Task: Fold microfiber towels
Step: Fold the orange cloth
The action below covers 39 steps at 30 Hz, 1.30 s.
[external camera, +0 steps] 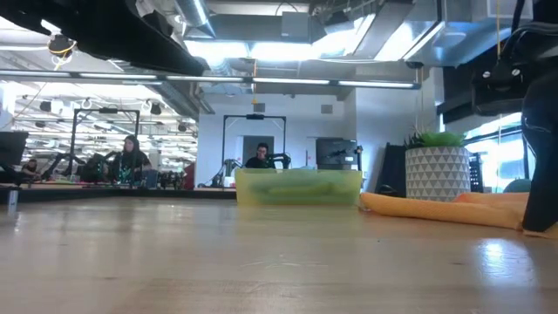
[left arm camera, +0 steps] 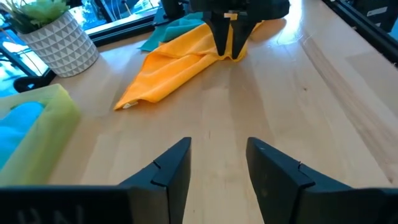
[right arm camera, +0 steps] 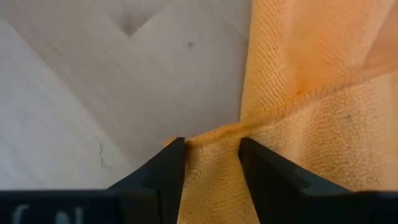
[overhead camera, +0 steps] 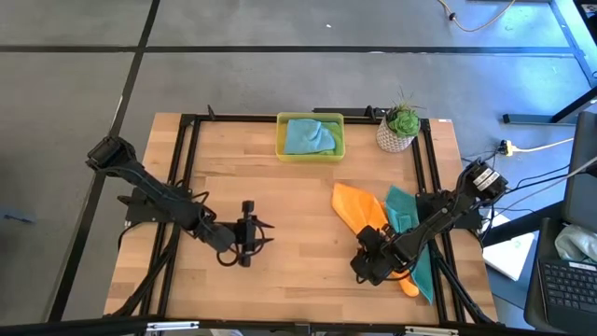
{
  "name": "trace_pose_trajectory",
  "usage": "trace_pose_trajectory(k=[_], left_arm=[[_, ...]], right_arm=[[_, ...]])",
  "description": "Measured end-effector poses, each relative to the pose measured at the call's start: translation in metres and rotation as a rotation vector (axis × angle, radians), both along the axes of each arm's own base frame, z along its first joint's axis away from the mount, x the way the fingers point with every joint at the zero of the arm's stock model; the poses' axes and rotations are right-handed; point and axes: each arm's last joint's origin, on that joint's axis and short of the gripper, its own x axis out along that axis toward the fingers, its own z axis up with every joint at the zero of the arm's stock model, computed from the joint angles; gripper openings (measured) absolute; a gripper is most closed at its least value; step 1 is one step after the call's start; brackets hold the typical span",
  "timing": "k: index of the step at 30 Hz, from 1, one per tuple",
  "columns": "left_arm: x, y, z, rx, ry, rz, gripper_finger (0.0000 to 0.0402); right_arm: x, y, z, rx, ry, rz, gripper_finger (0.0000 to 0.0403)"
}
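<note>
The right gripper (right arm camera: 211, 155) straddles an edge of the orange towel (overhead camera: 359, 210) on the table's right side, jaws parted around the hem to pinch it, while the left gripper (left arm camera: 217, 165) waits mid-table, open and empty

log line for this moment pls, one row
task: fold towels | right tool: astride orange towel edge, grip unclear | left tool: open, empty, mid-table | teal towel: beside orange | blue towel: in yellow tray

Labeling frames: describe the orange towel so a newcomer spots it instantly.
On the wooden table, look at the right side, below the potted plant. The orange towel lies bunched diagonally under the right gripper, beside a teal towel; it is the only orange cloth.
</note>
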Motion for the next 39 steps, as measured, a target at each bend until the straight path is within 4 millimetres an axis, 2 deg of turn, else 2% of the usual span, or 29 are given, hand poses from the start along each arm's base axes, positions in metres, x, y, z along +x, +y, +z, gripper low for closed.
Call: trace_pose_trajectory(k=[5,12,17,24,27,31,35,39], left_arm=[[0.003,0.006,0.0,0.041,0.006,0.007,0.0147],[0.008,0.017,0.0,0.093,0.017,0.03,0.0147],[0.011,0.025,0.0,0.154,0.03,0.032,0.0147],[0.014,0.032,0.001,0.272,0.054,0.01,0.0147],[0.009,0.034,0.009,0.357,0.066,0.037,0.0147],[-0.005,0.038,0.033,0.431,0.082,0.132,0.0147],[-0.018,0.044,0.056,0.393,0.016,0.146,0.0147],[-0.028,0.051,0.072,0.359,-0.048,0.163,0.0147]], right_arm=[[0.009,-0.006,0.0,-0.026,-0.021,0.035,0.0124],[0.035,-0.011,0.005,0.018,-0.101,0.248,0.0012],[0.062,-0.022,0.017,-0.039,-0.207,0.384,0.0019],[0.097,-0.037,0.048,-0.233,-0.345,0.45,0.0011],[0.113,-0.044,0.053,-0.21,-0.451,0.52,0.0012],[0.132,-0.05,0.047,-0.126,-0.567,0.658,0.0008],[0.155,-0.061,0.034,-0.071,-0.683,0.777,0.0012],[0.178,-0.069,0.013,0.01,-0.67,0.891,0.002]])
